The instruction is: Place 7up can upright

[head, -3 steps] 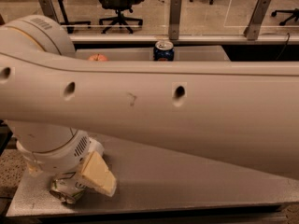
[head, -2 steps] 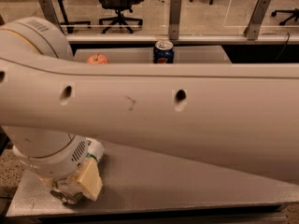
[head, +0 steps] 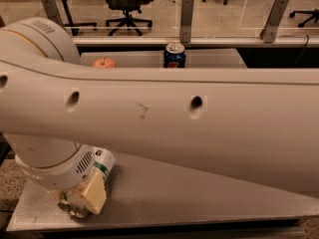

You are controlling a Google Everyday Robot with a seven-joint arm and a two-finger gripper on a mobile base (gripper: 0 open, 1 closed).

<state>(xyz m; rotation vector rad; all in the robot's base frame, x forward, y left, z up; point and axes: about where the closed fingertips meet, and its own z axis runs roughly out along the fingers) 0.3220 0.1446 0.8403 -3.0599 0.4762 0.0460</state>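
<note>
The 7up can [head: 103, 164] shows at the lower left as a white-silver end with a green band, peeking out from under my wrist. Most of it is hidden by the wrist and by a cream finger [head: 92, 194]. A silver rim [head: 72, 210] shows low by the grey table's [head: 199, 193] front left corner. My gripper [head: 85, 199] is there, just above the tabletop, and appears shut on the can, which is tilted rather than upright. My large white arm [head: 199, 113] crosses the whole view.
A dark blue Pepsi can [head: 174, 56] stands upright at the table's far edge. A red-orange apple [head: 103, 62] lies to its left. Behind the table are a glass partition with metal posts and office chairs.
My wrist has turned: the cream finger swung left and downward, and the can's green band has come into view beside it. The Pepsi can and apple have not moved.
</note>
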